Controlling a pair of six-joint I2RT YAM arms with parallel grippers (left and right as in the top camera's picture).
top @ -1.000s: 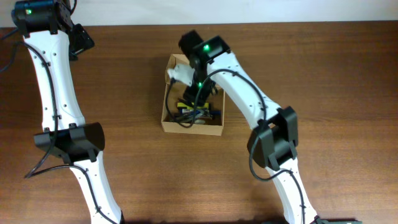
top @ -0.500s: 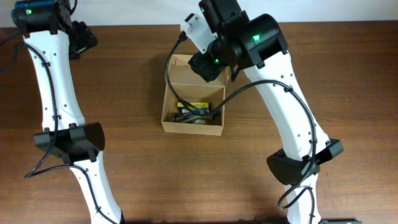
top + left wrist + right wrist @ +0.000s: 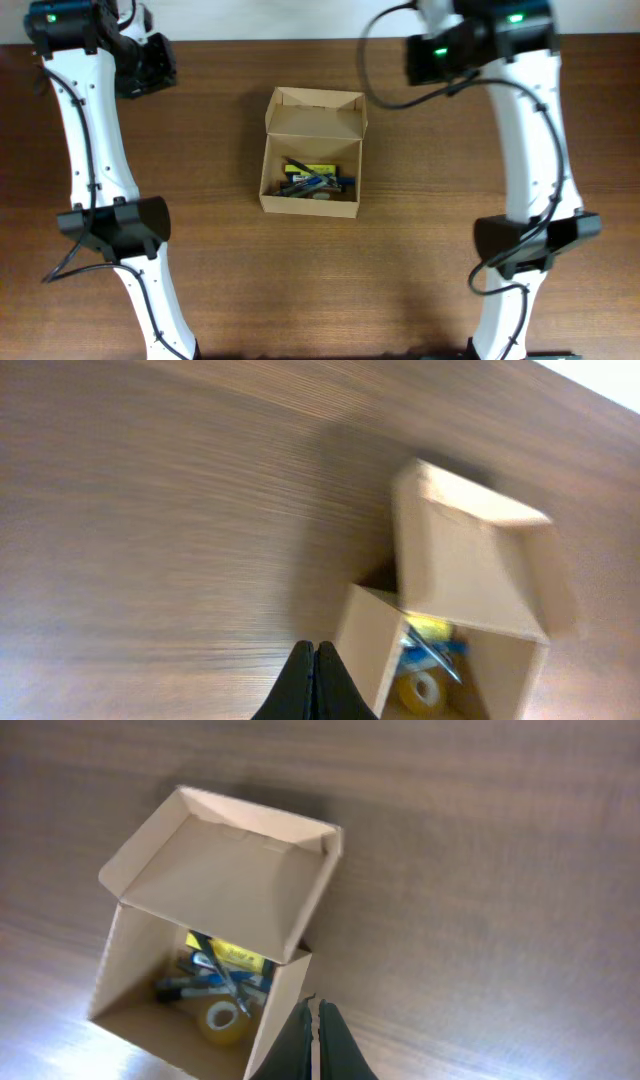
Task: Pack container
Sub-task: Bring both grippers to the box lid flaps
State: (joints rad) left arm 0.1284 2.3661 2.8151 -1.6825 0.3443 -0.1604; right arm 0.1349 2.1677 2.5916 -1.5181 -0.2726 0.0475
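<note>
The container (image 3: 310, 150) is a brown cardboard box in mid-table, its flap lid (image 3: 313, 116) standing open at the back. Inside lie pens (image 3: 308, 182), a yellow item (image 3: 320, 169) and a roll of tape (image 3: 222, 1023). My left gripper (image 3: 314, 650) is shut and empty, held over bare table off the box's left side. My right gripper (image 3: 313, 1006) is also shut with nothing in it, above the table off the box's right wall. In the overhead view the left head (image 3: 147, 66) sits at the far left back and the right head (image 3: 440, 58) at the far right back.
Dark wood table (image 3: 220, 270) all around the box. The white arm links and dark elbows (image 3: 112, 228) (image 3: 528, 242) stand at the front left and front right. A pale wall edge (image 3: 250, 20) runs along the back.
My right arm has risen out of the box and swung to the back right, its jaws closing. My left gripper has shut and shifted slightly right.
</note>
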